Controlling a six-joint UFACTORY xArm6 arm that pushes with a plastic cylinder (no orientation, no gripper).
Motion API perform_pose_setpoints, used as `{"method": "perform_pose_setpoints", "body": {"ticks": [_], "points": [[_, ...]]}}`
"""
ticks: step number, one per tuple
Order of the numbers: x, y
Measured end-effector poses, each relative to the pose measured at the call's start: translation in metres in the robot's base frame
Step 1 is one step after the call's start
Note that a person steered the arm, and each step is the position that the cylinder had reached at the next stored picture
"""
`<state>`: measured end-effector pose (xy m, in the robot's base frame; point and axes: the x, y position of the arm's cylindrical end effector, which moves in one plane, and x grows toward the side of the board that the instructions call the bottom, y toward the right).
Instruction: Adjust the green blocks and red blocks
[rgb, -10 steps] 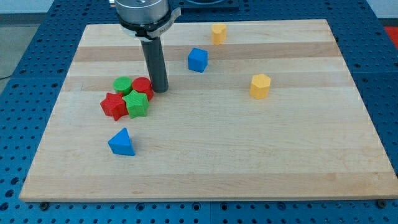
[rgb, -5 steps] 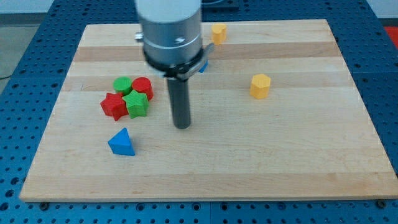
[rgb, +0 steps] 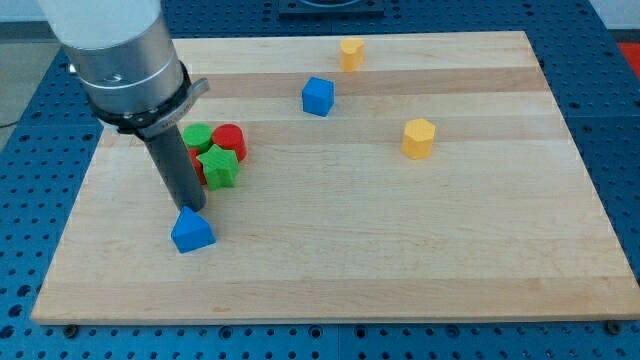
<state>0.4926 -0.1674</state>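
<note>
Our tip (rgb: 188, 207) has swung from mid-board toward the view's left, now touching the blue triangular block (rgb: 192, 232) | bare rod, nothing pinched | matte green star (rgb: 218, 166), green cylinder (rgb: 197, 136), red cylinder (rgb: 231, 139) clustered unmoved; red star hidden behind rod | pale wooden board (rgb: 420, 250)

No text, label, brand, number or sign could be read anywhere: the wooden board (rgb: 400, 250), the coloured blocks and the arm's housing all were unmarked.
</note>
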Motion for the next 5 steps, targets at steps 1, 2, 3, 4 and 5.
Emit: {"method": "perform_pose_setpoints", "body": {"ticks": [1,2,3,4,5], "points": [[-0.0097,-0.0018],[-0.0097,-0.0019],[-0.0101,-0.0019],[-0.0106,-0.0019],[-0.0139,-0.0019]]}}
